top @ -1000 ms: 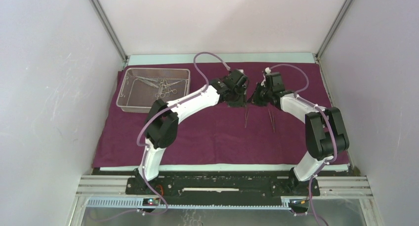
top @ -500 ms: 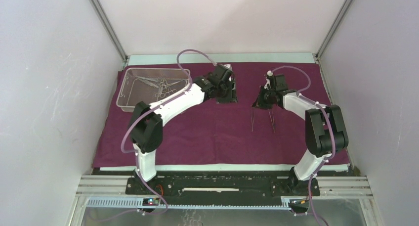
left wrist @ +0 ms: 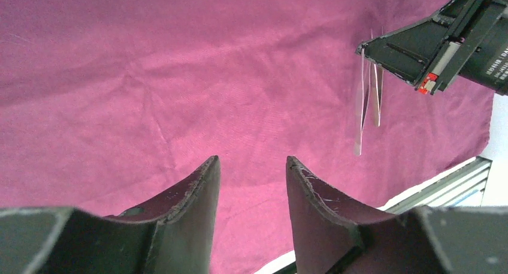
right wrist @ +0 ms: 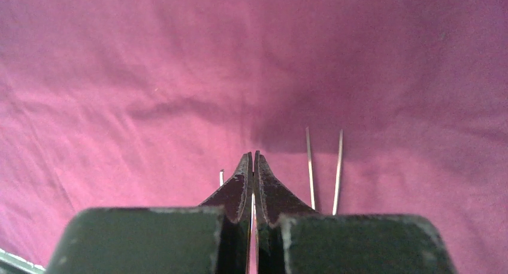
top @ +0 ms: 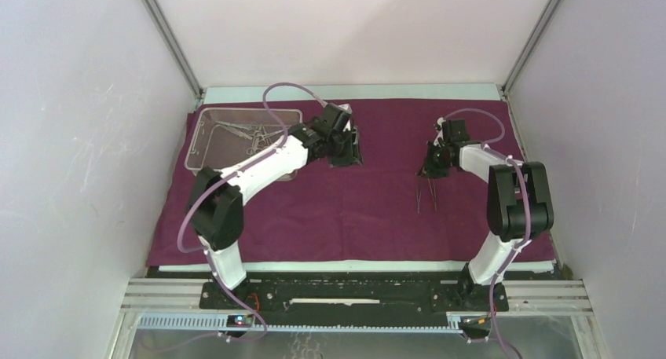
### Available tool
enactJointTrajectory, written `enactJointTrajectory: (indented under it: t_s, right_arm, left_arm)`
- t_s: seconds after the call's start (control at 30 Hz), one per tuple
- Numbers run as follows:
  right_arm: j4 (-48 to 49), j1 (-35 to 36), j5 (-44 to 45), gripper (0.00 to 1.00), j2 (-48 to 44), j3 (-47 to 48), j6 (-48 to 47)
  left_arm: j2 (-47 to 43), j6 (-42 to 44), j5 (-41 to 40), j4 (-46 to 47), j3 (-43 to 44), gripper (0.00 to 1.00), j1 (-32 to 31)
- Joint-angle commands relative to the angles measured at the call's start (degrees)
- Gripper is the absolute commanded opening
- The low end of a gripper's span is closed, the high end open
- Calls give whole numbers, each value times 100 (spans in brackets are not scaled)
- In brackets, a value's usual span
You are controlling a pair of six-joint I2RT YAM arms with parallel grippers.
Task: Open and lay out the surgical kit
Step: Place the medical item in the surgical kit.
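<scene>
The maroon cloth wrap (top: 330,217) lies spread flat over the table. At its back left stands the silver wire-mesh tray (top: 196,143) with steel instruments (top: 255,135) in it. My left gripper (top: 344,153) hovers just right of the tray, open and empty (left wrist: 251,160). Right of centre, my right gripper (top: 430,170) is shut (right wrist: 252,154) on thin steel tweezers (top: 418,195), which hang down toward the cloth (left wrist: 361,118). A second pair of tweezers (top: 433,195) lies on the cloth beside it (right wrist: 310,166).
White walls close in the left, right and back sides. A pale table strip (top: 353,266) and the arms' base rail (top: 353,292) run along the cloth's near edge.
My left gripper has drawn back leftward toward the tray and stands empty. My right gripper has moved right with the hanging tweezers, up to the pair lying on the cloth.
</scene>
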Motion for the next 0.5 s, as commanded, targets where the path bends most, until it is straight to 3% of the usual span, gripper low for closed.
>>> enactJointTrajectory:
  t_s: [0.0,0.47]
  right_arm:
    - [-106,-43,205,0,209,402,-279]
    - [-445,-19,494,0,505,783,-580]
  left_arm:
    - [-450,175,111,137,-133,49,112]
    - [-430,216,157,134,-171,48,220]
